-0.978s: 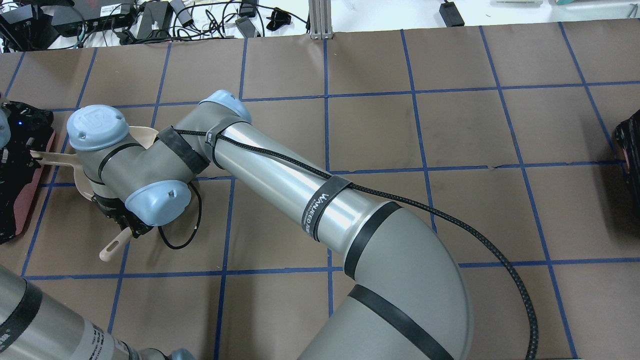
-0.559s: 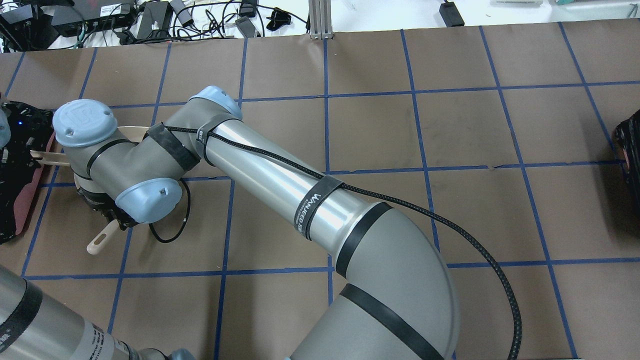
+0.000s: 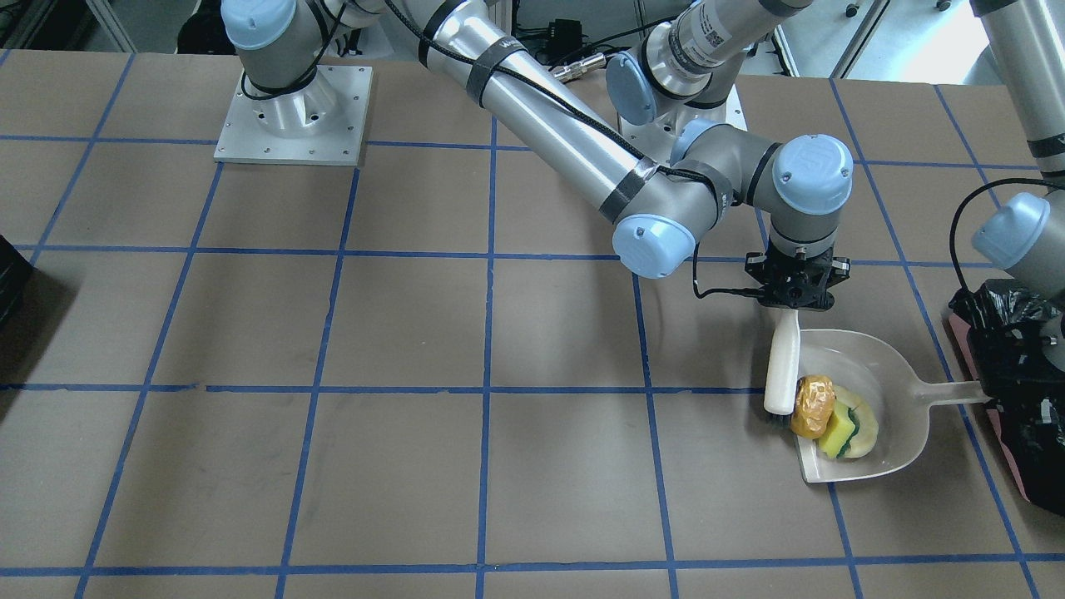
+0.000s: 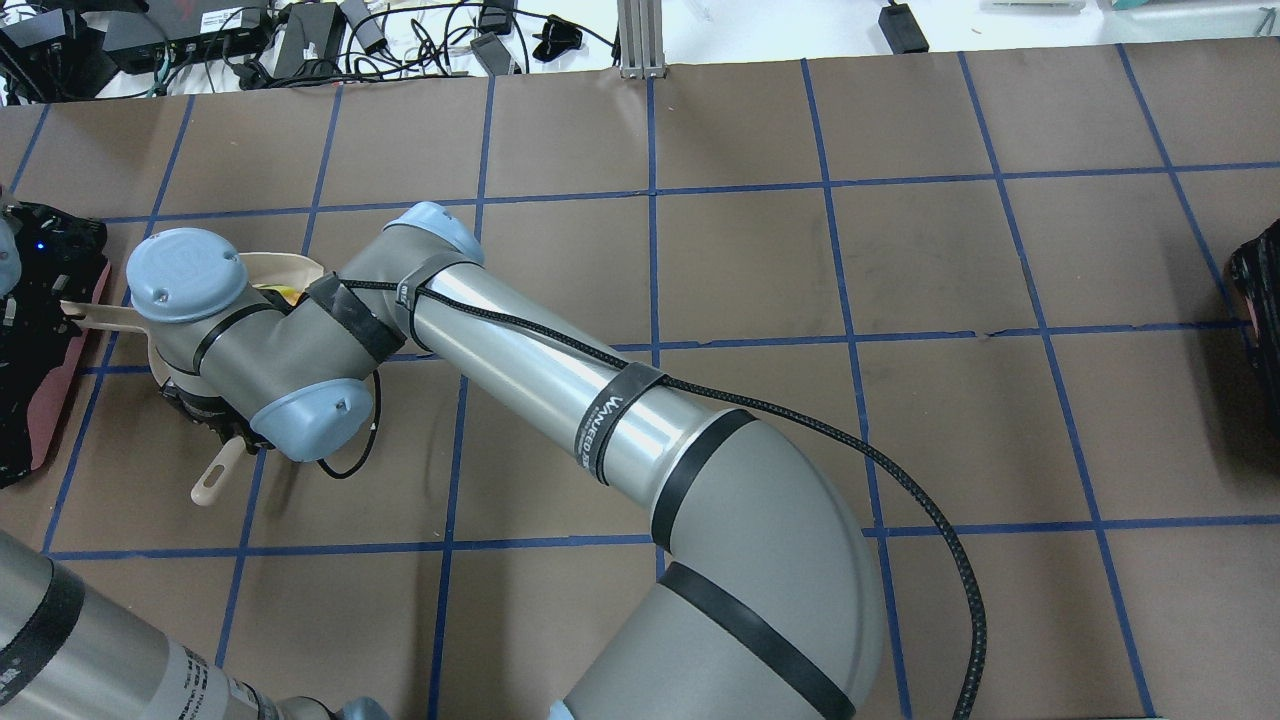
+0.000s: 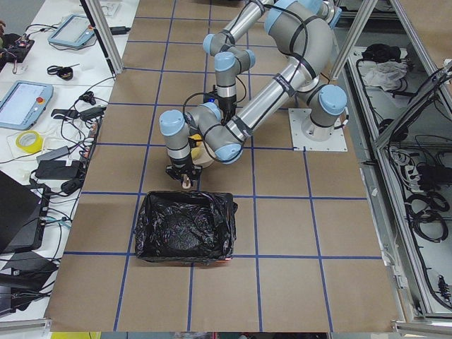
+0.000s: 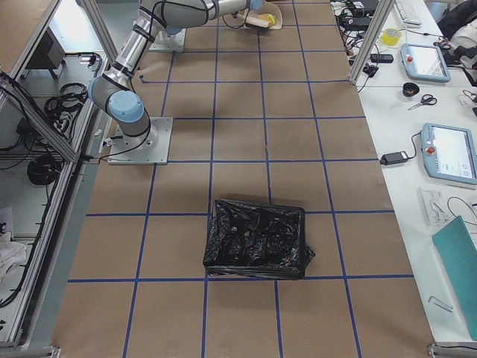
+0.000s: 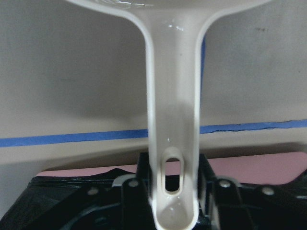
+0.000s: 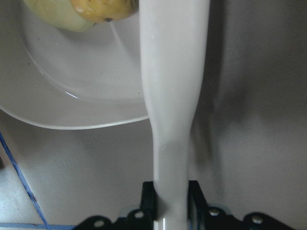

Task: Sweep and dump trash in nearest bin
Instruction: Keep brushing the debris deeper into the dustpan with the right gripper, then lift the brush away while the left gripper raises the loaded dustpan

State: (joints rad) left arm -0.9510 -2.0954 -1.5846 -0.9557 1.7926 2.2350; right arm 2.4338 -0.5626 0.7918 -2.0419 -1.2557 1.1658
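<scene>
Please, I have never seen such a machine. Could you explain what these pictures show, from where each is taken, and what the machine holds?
This is a robot with two arms at a brown table marked with blue tape. Four pictures come from fixed cameras: one faces the robot, one looks down from above, one stands at each table end. Two come from cameras on the wrists. The right arm reaches across, its jaws shut on a white brush. The left arm has its jaws shut on the handle of a pale dustpan. At the pan's mouth lie an orange-brown lump, a yellow-green sponge and a pale slice; the brush head seems to touch the lump. A bin lined with a black bag stands just beyond the dustpan handle.
</scene>
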